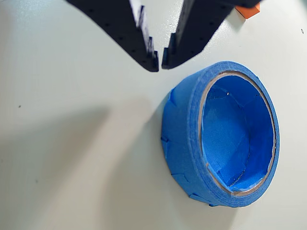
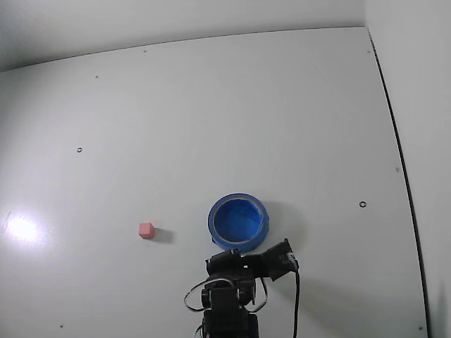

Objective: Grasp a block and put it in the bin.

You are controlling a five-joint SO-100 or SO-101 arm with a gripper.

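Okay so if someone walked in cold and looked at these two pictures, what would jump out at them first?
Probably the bright blue bin, sitting alone on the white table just ahead of the arm; in the wrist view it fills the right side and looks empty. Next, the small pink block, off to the bin's left in the fixed view, apart from it. The dark gripper hangs nearly closed beside the bin's rim, holding nothing.

A pink-salmon block (image 2: 146,230), a bright blue bin (image 2: 238,222), a black hand (image 1: 159,61), white table (image 2: 211,105).

On the white counter (image 2: 211,105) the blue bin (image 2: 238,222) sits empty near the lower middle. The pink block (image 2: 146,229) lies well apart to its left. The black arm (image 2: 236,282) crouches just below the bin.
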